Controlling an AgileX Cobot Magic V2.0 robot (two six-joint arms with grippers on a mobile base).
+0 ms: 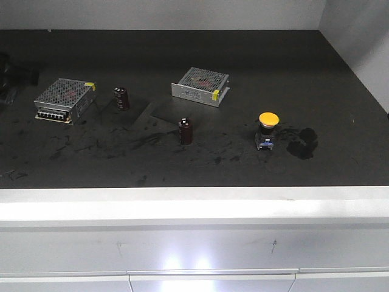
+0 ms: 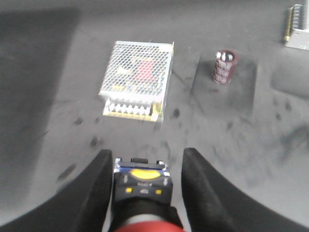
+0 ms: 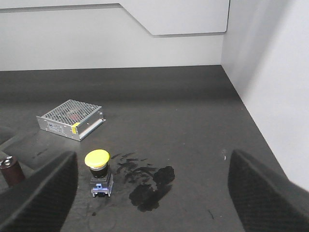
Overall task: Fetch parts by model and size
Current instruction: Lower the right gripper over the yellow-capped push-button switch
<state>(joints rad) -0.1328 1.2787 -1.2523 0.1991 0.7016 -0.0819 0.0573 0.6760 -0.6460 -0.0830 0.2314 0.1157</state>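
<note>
The left gripper [image 2: 147, 154] pinches the red-capped mushroom-head push-button switch [image 2: 141, 181] by its black plastic body, with the base pointing to 12 o'clock. The yellow-capped mushroom-head push-button switch [image 3: 98, 170] stands upright on the black tabletop [image 3: 193, 121]. It sits toward 9 o'clock well beyond the widely spread right gripper [image 3: 152, 159], touching neither finger. It is judged light, rigid and smooth-domed, so grasp the black body beneath the cap.

Two silver perforated metal boxes [image 1: 65, 100] [image 1: 200, 86] sit well apart on a scuffed black table [image 1: 304, 73]. A dark cylindrical capacitor [image 1: 121, 98] stands upright near the left box, another [image 1: 186, 131] stands nearer the front edge. A black smear [image 1: 302, 143] marks the right side.
</note>
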